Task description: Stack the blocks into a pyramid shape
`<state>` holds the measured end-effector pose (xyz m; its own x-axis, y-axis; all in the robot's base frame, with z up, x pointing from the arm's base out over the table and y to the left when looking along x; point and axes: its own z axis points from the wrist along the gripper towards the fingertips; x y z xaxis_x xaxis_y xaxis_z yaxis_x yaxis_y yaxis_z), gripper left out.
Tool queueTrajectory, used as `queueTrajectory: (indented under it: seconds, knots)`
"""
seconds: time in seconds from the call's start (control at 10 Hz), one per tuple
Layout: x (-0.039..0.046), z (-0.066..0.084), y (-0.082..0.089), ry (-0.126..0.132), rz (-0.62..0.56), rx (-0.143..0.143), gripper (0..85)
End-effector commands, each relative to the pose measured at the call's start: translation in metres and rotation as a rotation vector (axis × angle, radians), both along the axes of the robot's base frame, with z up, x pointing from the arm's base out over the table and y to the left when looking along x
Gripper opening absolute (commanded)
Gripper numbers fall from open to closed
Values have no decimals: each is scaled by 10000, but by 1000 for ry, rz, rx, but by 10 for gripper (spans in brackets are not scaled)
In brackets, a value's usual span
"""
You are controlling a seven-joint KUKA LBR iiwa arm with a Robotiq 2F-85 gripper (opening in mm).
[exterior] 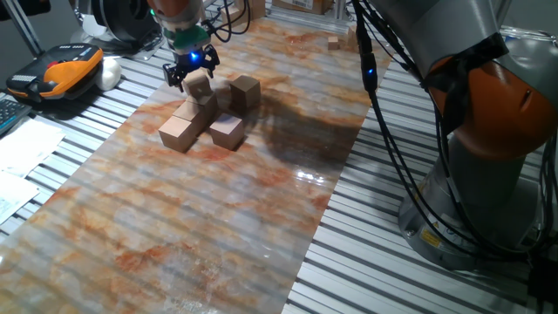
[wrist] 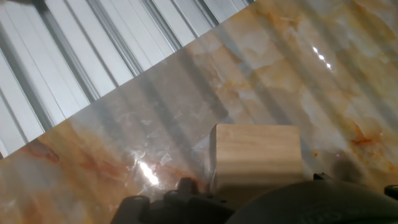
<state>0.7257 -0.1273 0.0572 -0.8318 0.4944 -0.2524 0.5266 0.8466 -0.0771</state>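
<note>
Bare marbled sheet (exterior: 200, 235) fills the lower middle of the fixed view, orange and grey streaks all over it, laid on a ribbed metal table (exterior: 78, 166). No readable writing can be made out anywhere; the yellow-and-black device (exterior: 61, 71) at the upper left and the papers (exterior: 22, 166) at the left edge are too small or blurry for any label to be read.

Up in the upper left-centre, the blocks are clustered together. Two cubes sit in front, the left front block (exterior: 178, 133) and the right front block (exterior: 227, 131), with a slight gap between them. Behind those, a middle block (exterior: 193, 111) and a back block (exterior: 245, 91) can be picked out, packed close. One more block is just below the open fingers of the gripper (exterior: 192, 71), not held. A sixth cube can't be clearly separated out.

From the hand view, the same block (wrist: 255, 155) is seen at the lower centre, with the sheet (wrist: 280, 62) below and table ribs (wrist: 74, 50) at the upper left.

Small wooden pieces (exterior: 334, 41) lie far off at the top. The orange-and-silver arm base (exterior: 488, 131) takes up the right side.
</note>
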Motion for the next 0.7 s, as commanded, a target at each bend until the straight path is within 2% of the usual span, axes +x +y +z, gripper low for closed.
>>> queueTrajectory:
  seconds: [0.0,0.1,0.3,0.6]
  knots:
    - [0,-2,0,-1,-2,-3,850]
    - [2,-9,0,-2,-5,-7,850]
    - [-13,-39,-14,-4,-5,9,850]
    - [-25,-67,-25,-7,-6,11,850]
